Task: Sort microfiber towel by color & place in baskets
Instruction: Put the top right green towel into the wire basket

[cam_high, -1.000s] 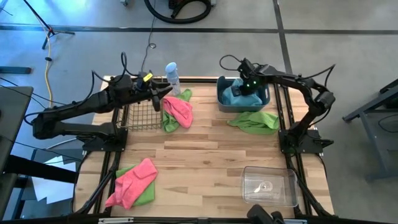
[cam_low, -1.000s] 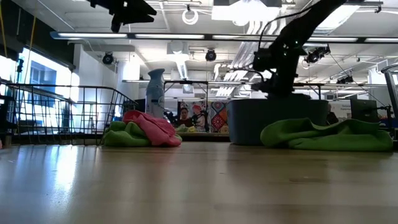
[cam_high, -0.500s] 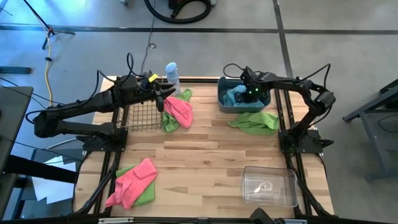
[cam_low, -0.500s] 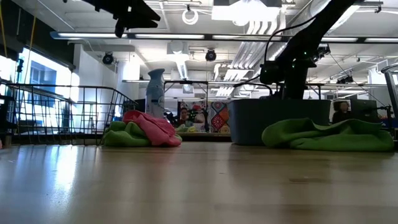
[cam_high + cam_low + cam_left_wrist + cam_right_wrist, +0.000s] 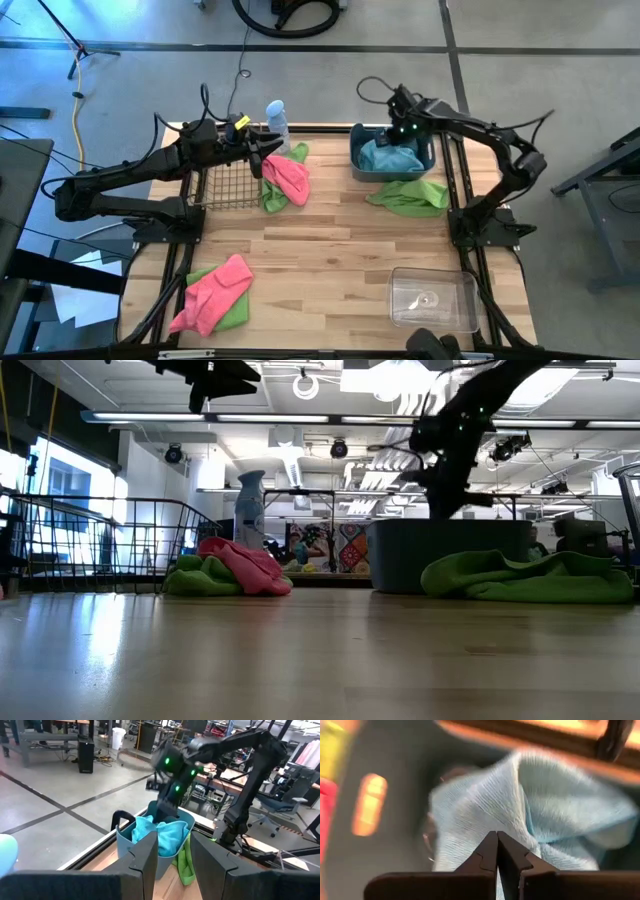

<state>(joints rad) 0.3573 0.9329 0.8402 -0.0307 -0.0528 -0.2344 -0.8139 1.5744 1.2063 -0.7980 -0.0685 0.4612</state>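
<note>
High view shows three baskets on the counter [image 5: 330,250]: a wire basket [image 5: 222,182] at far left, a grey-blue tub [image 5: 392,162] at far right, and a clear box [image 5: 433,299] at near right.

Towels counted: two pink, three green, one blue visible. One pink towel [image 5: 288,178] lies on a green towel [image 5: 272,194] just right of the wire basket. A second pink towel [image 5: 213,291] lies on another green towel [image 5: 232,312] at near left. A third green towel [image 5: 410,196] lies on the counter, touching the near side of the tub. The blue towel [image 5: 388,157] fills the tub. The clear box holds no towel; the wire basket shows none.

One spray bottle [image 5: 277,121] stands at the far edge, beside the wire basket.

Left gripper [image 5: 266,157] hangs above the wire basket's right end, fingers slightly apart, holding nothing. Right gripper [image 5: 398,135] is over the tub's far side, just above the blue towel, fingers together and empty.
</note>
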